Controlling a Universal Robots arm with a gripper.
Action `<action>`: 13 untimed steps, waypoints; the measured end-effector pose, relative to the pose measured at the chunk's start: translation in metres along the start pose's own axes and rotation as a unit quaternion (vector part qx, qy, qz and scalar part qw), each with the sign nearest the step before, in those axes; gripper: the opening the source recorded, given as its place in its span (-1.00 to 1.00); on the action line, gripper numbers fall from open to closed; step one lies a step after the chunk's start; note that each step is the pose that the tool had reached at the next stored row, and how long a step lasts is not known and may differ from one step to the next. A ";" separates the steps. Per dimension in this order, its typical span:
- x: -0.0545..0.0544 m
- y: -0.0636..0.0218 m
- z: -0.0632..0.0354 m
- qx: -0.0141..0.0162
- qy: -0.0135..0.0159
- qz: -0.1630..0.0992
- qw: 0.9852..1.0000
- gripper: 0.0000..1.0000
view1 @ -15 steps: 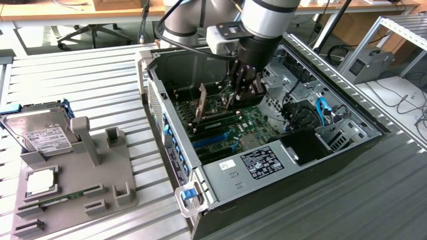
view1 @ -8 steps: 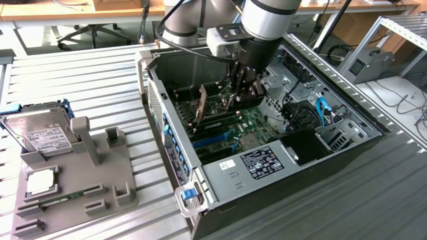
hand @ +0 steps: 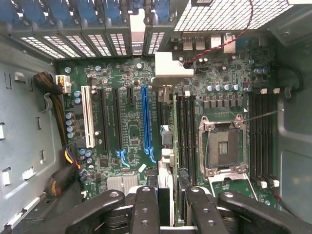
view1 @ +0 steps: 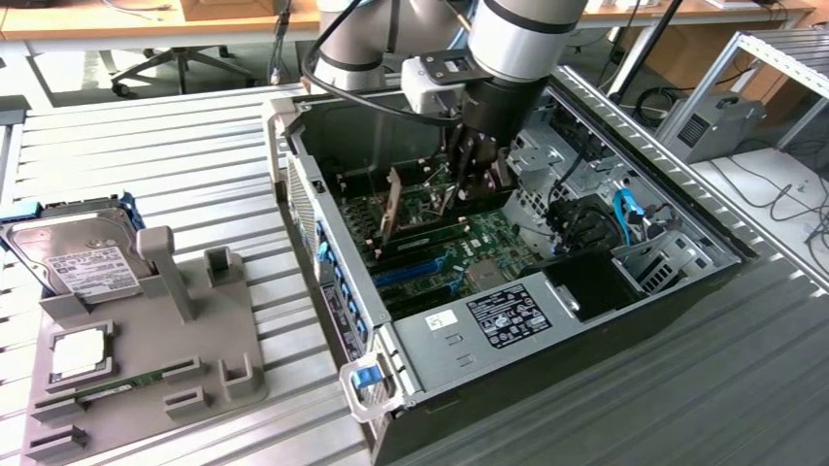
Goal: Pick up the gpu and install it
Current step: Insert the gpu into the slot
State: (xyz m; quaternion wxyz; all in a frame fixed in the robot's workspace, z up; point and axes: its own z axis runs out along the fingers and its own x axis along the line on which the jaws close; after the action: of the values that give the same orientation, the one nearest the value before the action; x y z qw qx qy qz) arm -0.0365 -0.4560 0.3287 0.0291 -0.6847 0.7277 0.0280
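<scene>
My gripper [view1: 464, 187] reaches down into the open computer case [view1: 388, 330]. It is shut on the gpu [view1: 441, 204], which it holds on edge over the green motherboard [view1: 486, 238]. In the wrist view the gpu [hand: 165, 170] appears edge-on between the black fingers [hand: 145, 204]. It runs alongside the long blue slot [hand: 145, 122], with its silver end bracket [hand: 168, 66] toward the case's rear wall. Whether the card sits in a slot I cannot tell.
The empty processor socket [hand: 222, 144] and memory slots [hand: 185, 131] lie beside the card, and cables [hand: 53, 92] lie at the board's other edge. Outside the case, at the exterior view's left, a grey holder [view1: 194, 320] carries a hard drive [view1: 81, 264], a processor [view1: 81, 354] and a memory stick [view1: 116, 388].
</scene>
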 end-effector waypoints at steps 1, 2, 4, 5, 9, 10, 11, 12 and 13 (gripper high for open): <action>0.000 0.0000 0.0006 0.000 0.000 0.000 1.000 -0.47; 0.001 0.0000 0.0009 0.000 0.000 0.000 1.000 -0.47; 0.001 0.0000 0.0015 0.000 0.000 0.000 1.000 -0.47; 0.001 0.0000 0.0017 0.000 0.000 0.000 1.000 -0.47; 0.002 0.0001 0.0027 0.000 0.000 0.000 1.000 -0.47; 0.002 0.0001 0.0029 0.000 0.000 0.000 1.000 -0.47; 0.002 0.0001 0.0032 0.000 0.000 0.000 1.000 -0.47; 0.003 0.0001 0.0034 0.000 0.000 0.000 1.000 -0.47; 0.003 0.0001 0.0036 0.000 0.000 0.000 1.000 -0.47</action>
State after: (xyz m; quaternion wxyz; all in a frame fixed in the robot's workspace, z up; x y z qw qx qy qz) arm -0.0368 -0.4584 0.3249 0.0291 -0.6847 0.7277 0.0280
